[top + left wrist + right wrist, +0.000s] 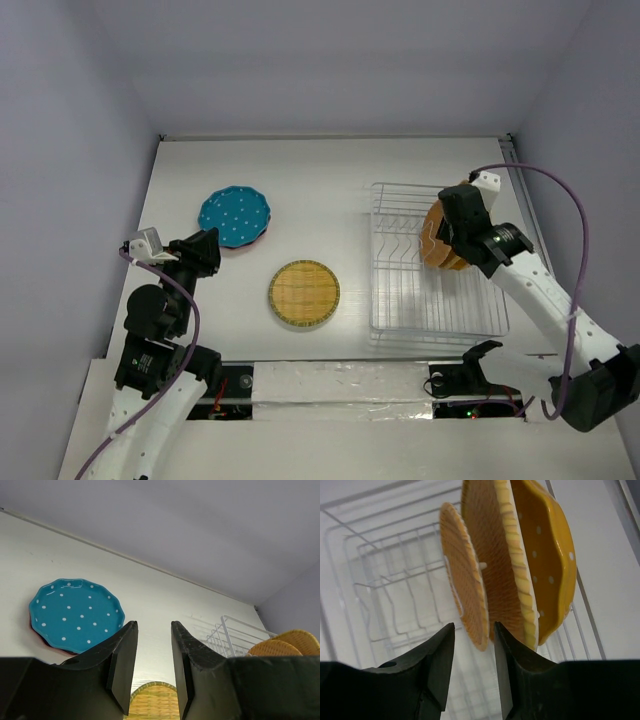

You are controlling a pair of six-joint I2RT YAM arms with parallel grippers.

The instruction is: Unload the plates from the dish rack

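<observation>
The white wire dish rack (pixel 400 300) stands at the right. Upright in it are a small orange woven plate (pixel 465 575), a second woven plate with a pale rim (pixel 507 555) and an orange scalloped dotted plate (pixel 547 555). My right gripper (pixel 473 627) is open, with its jaws either side of the nearest woven plate's edge; it hangs over the rack (pixel 447 238). The teal dotted plate (pixel 234 215) lies on the pink plate (pixel 256 243) at the left. The round yellow woven plate (pixel 304 293) lies mid-table. My left gripper (pixel 210 245) is open and empty.
The table's back wall runs behind the rack and the plates. In the left wrist view the teal plate (pixel 75 612) is ahead to the left, the yellow woven plate (pixel 155 700) lies below the left gripper (pixel 154 625), and the rack (pixel 235 635) is at the right.
</observation>
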